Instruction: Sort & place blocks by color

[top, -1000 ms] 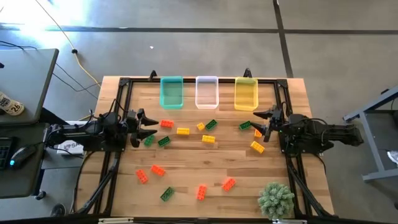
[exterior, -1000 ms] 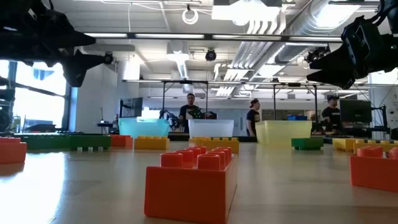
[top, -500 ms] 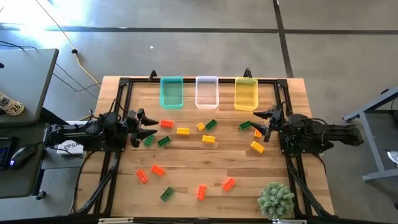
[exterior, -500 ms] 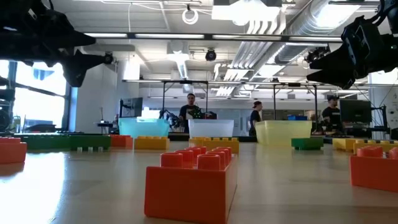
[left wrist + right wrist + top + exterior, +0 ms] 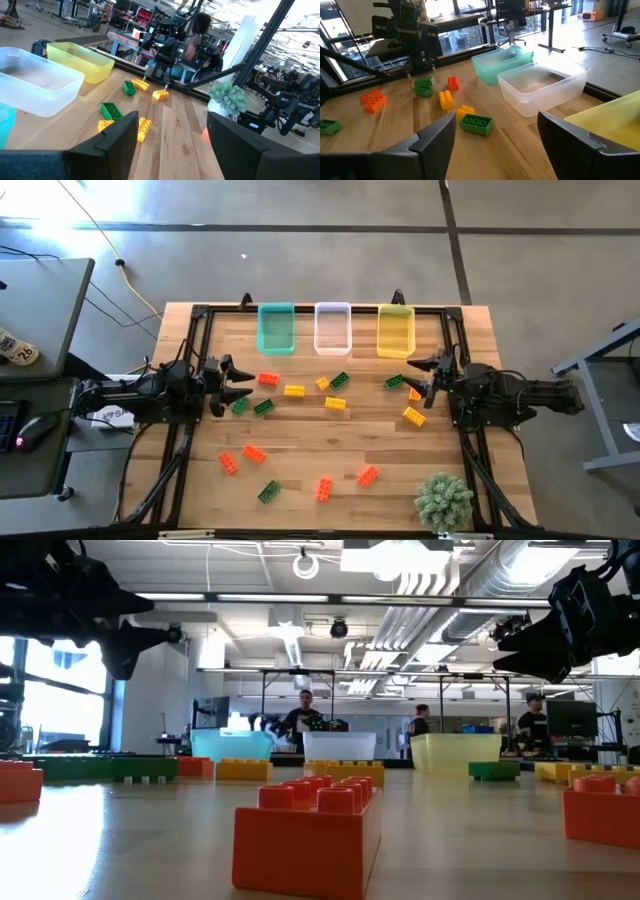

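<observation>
Nothing moved in the last sec: blocks (image 5: 293, 391) lie scattered on the surface (image 5: 330, 440), none in bins. Left pincer (image 5: 226, 385) and right pincer (image 5: 428, 377) hover part open, empty; sorting not started.

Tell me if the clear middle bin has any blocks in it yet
Empty. The clear bin shows a bare bottom in the right wrist view; the blocks lie on the table.

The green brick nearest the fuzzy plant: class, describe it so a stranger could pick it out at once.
Start at the fuzzy plant in the table's front corner on the right arm's side, then look across the table toward the yellow bin. Just in front of that bin lies the green brick, tilted. It is the only green one by the right gripper's fingertips.
</observation>
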You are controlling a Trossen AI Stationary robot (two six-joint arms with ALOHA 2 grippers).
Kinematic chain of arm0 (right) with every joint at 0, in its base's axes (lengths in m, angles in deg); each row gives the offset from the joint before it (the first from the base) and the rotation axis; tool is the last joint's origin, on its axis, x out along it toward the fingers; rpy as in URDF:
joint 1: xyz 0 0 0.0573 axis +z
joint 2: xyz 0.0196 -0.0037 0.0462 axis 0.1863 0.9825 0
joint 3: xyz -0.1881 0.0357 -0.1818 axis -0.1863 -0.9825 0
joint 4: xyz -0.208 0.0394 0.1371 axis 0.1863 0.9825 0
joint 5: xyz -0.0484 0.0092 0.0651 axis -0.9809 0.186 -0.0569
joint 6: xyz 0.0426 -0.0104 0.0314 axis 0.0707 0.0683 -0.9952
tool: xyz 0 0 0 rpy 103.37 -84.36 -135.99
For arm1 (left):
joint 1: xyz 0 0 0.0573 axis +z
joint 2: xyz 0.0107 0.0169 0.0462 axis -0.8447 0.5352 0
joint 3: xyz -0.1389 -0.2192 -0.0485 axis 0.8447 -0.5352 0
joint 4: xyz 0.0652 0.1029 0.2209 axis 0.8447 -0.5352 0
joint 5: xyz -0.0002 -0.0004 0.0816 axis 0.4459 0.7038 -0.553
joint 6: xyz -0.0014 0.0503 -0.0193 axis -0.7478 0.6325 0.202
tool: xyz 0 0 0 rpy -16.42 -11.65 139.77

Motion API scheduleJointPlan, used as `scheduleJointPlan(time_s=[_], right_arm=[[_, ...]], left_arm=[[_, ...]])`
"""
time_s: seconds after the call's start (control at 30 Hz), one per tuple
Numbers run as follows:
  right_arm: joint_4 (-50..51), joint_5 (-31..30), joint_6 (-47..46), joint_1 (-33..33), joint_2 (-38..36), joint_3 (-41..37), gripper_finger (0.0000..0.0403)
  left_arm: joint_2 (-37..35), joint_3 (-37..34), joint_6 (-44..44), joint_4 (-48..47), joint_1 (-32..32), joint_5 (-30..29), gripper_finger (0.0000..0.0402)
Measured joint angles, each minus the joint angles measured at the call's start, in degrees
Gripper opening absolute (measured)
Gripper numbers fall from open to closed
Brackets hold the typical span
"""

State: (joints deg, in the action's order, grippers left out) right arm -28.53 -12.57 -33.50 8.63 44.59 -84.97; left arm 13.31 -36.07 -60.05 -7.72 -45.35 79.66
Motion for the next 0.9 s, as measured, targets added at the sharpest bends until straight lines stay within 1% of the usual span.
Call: scheduleJointPlan(time_s=[0.6, 0.9], right_arm=[[0.00, 0.00, 0.00, 0.00, -0.02, 0.02, 0.0268], [0.00, 0.00, 0.00, 0.00, -0.02, 0.00, 0.0268]], left_arm=[[0.02, 0.00, 0.01, 0.01, 0.00, -0.08, 0.0225], [0.02, 0.00, -0.26, 0.46, -0.02, -2.04, 0.0225]])
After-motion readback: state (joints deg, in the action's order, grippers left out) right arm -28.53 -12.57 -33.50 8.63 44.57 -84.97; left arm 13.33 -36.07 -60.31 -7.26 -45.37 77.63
